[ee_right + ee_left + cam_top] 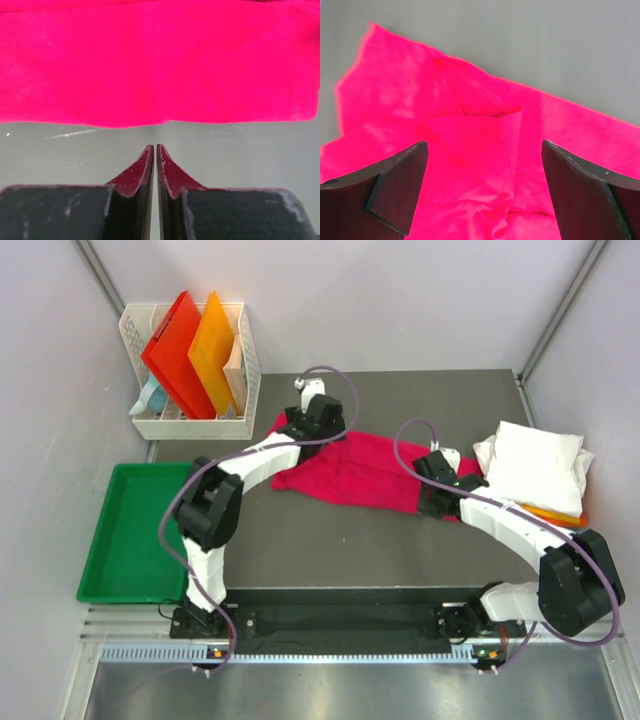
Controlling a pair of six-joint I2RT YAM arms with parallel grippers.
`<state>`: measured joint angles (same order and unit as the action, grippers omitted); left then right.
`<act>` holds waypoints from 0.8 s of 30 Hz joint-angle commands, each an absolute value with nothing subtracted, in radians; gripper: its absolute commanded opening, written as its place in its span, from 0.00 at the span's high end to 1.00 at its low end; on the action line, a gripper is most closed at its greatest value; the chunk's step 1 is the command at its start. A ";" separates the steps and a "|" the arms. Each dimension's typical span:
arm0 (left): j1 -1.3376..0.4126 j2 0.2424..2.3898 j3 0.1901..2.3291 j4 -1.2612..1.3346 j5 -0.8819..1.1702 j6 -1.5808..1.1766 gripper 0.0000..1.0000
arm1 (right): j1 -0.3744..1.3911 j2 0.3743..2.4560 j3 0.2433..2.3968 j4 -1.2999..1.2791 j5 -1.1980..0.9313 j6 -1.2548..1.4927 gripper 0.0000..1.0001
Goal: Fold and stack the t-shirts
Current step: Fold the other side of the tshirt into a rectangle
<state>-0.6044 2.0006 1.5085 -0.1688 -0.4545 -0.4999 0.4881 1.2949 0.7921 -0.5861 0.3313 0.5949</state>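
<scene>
Magenta t-shirt rumpled centre, L gripper spread wide above it, R gripper pressed together just off hem, bare mat nearside.

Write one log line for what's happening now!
left gripper: open over pink t-shirt | right gripper: shut, empty, at its edge | white folded t-shirt: right side

Pale walls enclose a dark grey table, seemingly matted.
</scene>
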 commanded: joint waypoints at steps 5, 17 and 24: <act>-0.581 1.870 1.371 -0.115 -0.485 -0.589 0.26 | 0.535 1.313 0.822 -0.526 0.311 0.615 0.95; -0.563 1.882 1.329 -0.215 -0.564 -0.713 1.00 | 0.548 1.287 0.833 -0.496 0.276 0.589 1.00; -0.506 1.847 1.258 -0.275 -0.537 -0.770 1.00 | 0.548 1.451 1.014 -0.359 0.131 0.539 0.98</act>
